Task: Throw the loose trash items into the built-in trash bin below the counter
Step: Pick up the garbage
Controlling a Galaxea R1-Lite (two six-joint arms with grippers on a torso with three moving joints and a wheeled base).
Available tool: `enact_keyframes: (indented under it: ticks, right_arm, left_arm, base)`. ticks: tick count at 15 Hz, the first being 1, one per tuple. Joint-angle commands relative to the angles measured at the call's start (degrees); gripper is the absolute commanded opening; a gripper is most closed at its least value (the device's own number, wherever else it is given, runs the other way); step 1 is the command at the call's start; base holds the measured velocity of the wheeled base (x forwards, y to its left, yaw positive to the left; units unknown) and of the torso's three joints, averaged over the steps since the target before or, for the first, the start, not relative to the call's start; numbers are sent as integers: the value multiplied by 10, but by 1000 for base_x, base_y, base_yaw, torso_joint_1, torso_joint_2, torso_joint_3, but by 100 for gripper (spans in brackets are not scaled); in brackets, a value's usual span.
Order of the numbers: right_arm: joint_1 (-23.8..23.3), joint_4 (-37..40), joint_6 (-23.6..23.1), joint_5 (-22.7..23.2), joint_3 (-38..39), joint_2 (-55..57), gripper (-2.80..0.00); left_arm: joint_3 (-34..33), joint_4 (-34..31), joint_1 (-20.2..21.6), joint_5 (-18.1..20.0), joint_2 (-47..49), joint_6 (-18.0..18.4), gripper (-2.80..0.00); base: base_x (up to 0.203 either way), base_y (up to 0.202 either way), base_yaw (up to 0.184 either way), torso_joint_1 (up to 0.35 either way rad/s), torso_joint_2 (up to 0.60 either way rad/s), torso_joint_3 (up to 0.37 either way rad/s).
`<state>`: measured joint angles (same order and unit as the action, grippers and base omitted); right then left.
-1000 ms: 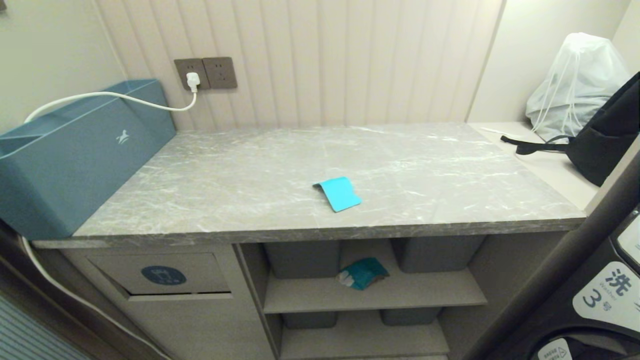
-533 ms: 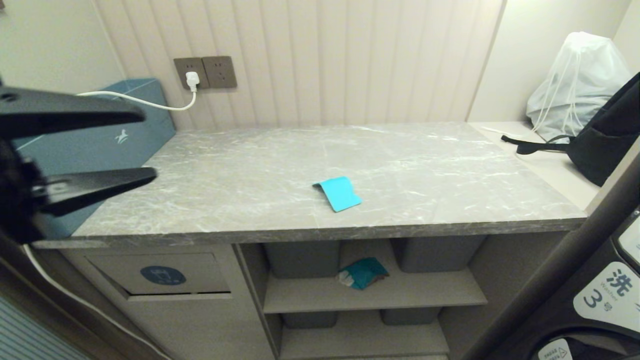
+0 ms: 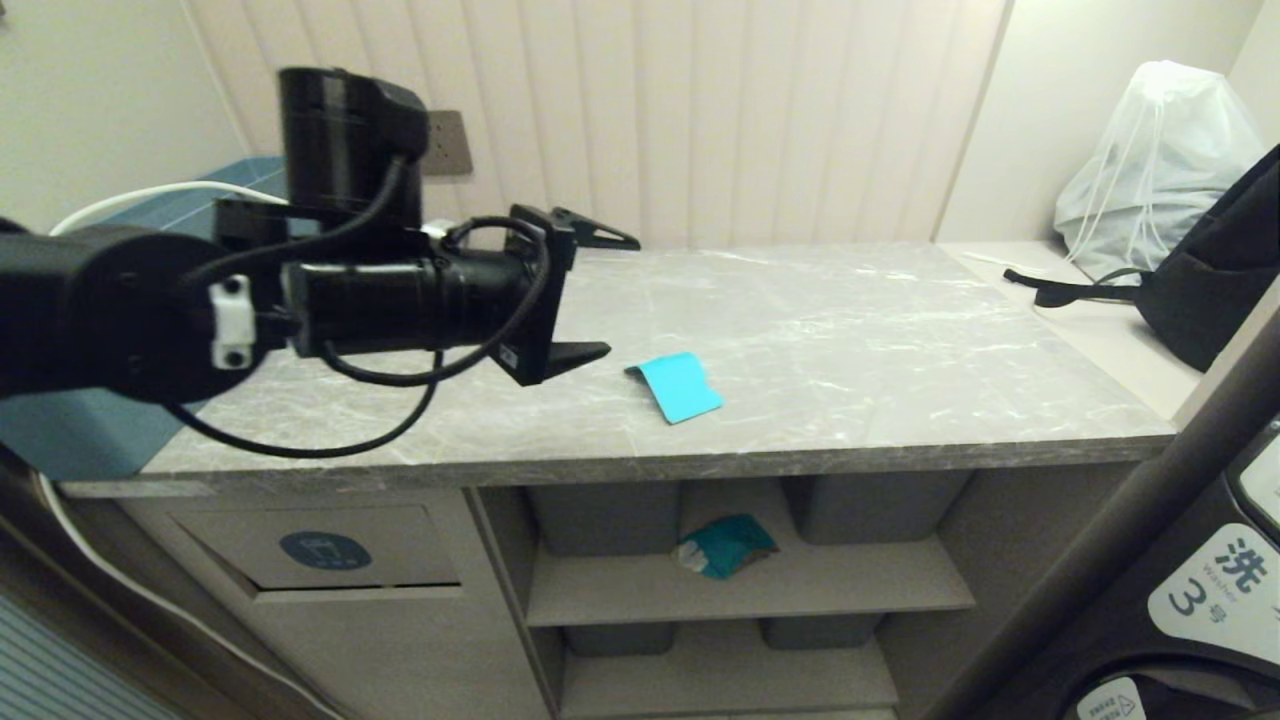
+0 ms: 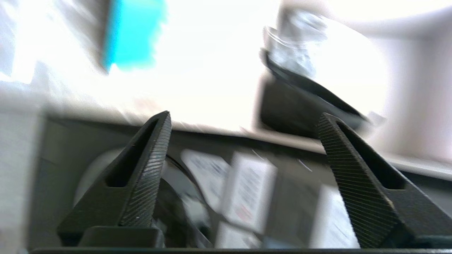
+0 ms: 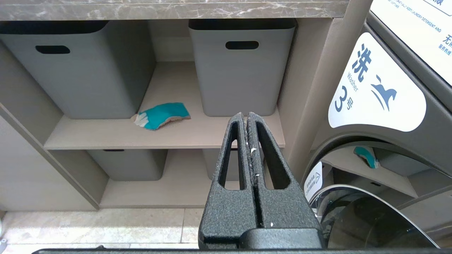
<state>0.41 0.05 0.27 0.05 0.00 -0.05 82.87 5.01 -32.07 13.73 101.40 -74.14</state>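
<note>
Surface (image 3: 850, 330) of grey veined marble carries one loose item, a turquoise card (image 3: 680, 386), lying a little back from the front edge near the middle. Left hand (image 3: 600, 296) reaches in level from the left above the slab, its fingers spread wide and holding nothing; the nearer fingertip stands just beside the card, not touching. Left wrist view is blurred; the card (image 4: 132, 33) shows beyond the parted fingers. Behind the arm on the far left sits a big blue box (image 3: 70, 435), with a white cord (image 3: 130, 198) running over it to a wall outlet (image 3: 450, 142), partly hidden by the arm. To the right of the card the slab lies bare up to its right edge, where a lower ledge bears a black backpack (image 3: 1210, 285) and a white drawstring sack (image 3: 1150, 160). Below the front edge, at left, is the bin flap (image 3: 320, 548) with its blue oval icon. On the upper shelf (image 3: 860, 590) a teal packet (image 3: 728, 546) lies between two grey tubs (image 5: 243, 67), near the shelf's front lip. Right hand (image 5: 247, 118) is low, facing the shelves, fingers pressed together and empty; a washer front (image 5: 381, 88) stands close on its right.
</note>
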Motion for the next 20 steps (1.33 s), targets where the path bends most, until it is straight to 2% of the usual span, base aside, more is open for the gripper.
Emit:
enact_keyframes:
  ticks: [1, 3, 5, 10, 14, 17, 19, 20]
  right_arm:
    - [0, 0, 0, 0, 0, 0, -280]
    - [0, 0, 0, 0, 0, 0, -280]
    - [0, 0, 0, 0, 0, 0, -280]
    - [0, 0, 0, 0, 0, 0, -280]
    - [0, 0, 0, 0, 0, 0, -280]
    - [0, 0, 0, 0, 0, 0, -280]
    - [0, 0, 0, 0, 0, 0, -280]
    - [0, 0, 0, 0, 0, 0, -280]
  left_arm:
    - [25, 3, -5, -15, 85, 11, 0]
    - [41, 8, -5, -50, 123, 49, 0]
    - [85, 7, -3, -58, 161, 62, 0]
    - [209, -34, 0, -60, 242, 71, 0]
    - [220, -35, 0, -61, 263, 75, 0]
    - [270, -34, 0, -58, 289, 72, 0]
    - [276, -31, -1, -49, 295, 72, 0]
    - [276, -30, -1, -49, 300, 71, -280]
  base:
    - [0, 0, 0, 0, 0, 0]
    - [0, 0, 0, 0, 0, 0]
    - [0, 0, 0, 0, 0, 0]
    - [0, 0, 0, 0, 0, 0]
    - [0, 0, 0, 0, 0, 0]
    - [0, 0, 0, 0, 0, 0]
    - [0, 0, 0, 0, 0, 0]
    - [0, 0, 0, 0, 0, 0]
